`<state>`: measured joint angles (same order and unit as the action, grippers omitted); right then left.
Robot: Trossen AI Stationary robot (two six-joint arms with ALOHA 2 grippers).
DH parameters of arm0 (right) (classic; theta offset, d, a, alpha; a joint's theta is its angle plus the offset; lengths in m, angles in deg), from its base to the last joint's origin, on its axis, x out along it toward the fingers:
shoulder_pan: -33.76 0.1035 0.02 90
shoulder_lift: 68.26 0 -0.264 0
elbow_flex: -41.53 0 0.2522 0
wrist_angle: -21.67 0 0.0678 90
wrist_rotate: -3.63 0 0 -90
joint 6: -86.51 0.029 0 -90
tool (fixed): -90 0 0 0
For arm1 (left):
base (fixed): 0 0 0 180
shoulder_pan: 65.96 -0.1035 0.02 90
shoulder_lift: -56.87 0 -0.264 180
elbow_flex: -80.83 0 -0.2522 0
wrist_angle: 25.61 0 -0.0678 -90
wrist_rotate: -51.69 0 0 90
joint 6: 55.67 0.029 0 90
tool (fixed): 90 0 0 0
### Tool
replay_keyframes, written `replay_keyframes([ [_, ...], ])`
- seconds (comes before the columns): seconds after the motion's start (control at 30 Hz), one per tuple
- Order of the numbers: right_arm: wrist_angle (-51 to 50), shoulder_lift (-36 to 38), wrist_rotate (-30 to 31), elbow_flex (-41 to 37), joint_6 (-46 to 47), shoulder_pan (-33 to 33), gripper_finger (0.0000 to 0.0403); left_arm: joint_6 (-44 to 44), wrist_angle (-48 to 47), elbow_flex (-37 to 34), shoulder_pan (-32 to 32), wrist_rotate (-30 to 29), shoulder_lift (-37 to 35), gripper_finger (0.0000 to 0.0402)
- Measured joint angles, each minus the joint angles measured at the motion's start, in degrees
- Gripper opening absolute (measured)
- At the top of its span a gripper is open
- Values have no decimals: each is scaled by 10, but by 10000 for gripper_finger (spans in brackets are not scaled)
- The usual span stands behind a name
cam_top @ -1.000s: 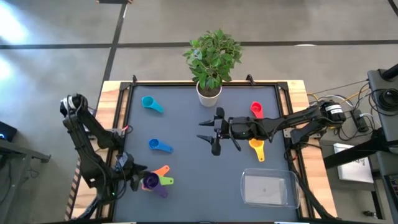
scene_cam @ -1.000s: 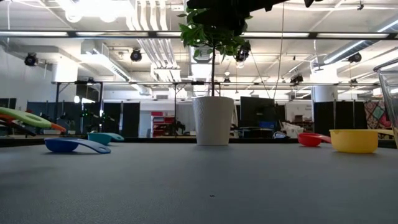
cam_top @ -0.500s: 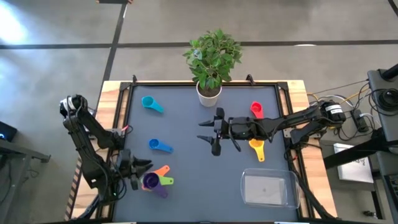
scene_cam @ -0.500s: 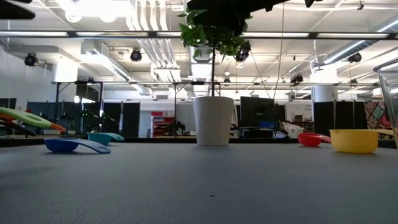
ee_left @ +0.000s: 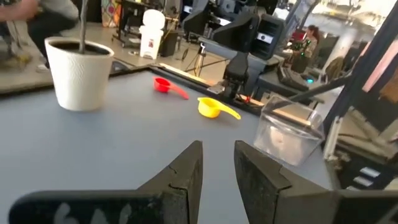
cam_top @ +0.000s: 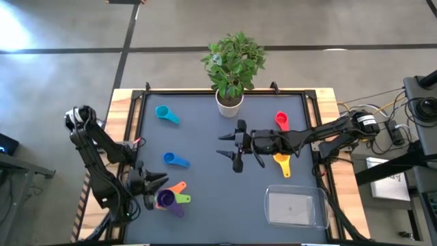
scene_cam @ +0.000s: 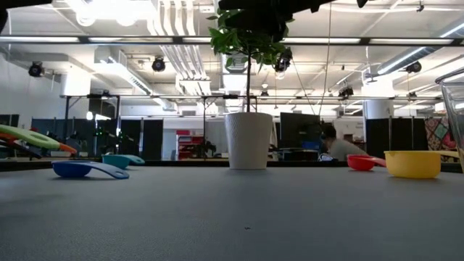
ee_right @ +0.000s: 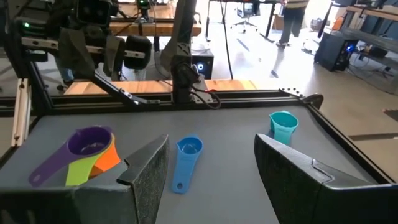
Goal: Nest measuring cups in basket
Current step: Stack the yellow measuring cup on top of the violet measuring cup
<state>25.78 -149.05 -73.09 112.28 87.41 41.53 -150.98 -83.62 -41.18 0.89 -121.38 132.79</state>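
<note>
The purple cup [cam_top: 166, 199] sits stacked with the orange cup [cam_top: 179, 186] and green cup [cam_top: 183, 199] near the table's left near corner. My left gripper [cam_top: 151, 189] hovers just left of that stack, open by a narrow gap [ee_left: 217, 148], with nothing between its fingers. The blue cup [cam_top: 176, 160], teal cup [cam_top: 164, 113], red cup [cam_top: 280, 121] and yellow cup [cam_top: 282, 162] lie apart on the mat. My right gripper [cam_top: 231, 145] waits mid-table, open wide [ee_right: 211, 142]. The clear basket [cam_top: 295, 207] rests near the right near corner.
A white plant pot [cam_top: 229, 102] with a leafy plant stands at the far edge, in the middle. Bare mat lies between the blue cup and the basket. A raised frame [cam_top: 138, 116] borders the mat. A person [scene_cam: 339, 147] shows in the room behind.
My left gripper has shifted a little beside the stacked cups, toward the far edge and upward. The cups have stayed where they were. A person has come into the room behind the pot.
</note>
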Motion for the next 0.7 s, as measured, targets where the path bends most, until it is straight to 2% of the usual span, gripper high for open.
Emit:
replay_keyframes([
  [0.13,5,-3,0,0,-7,0,226,9,47,0,0,0,9,74],
  [0.37,4,-3,0,0,-16,-2,226,18,48,0,-6,-3,28,74],
  [0.7,-4,-9,2,0,-10,-2,226,0,80,0,-36,-24,96,74],
])
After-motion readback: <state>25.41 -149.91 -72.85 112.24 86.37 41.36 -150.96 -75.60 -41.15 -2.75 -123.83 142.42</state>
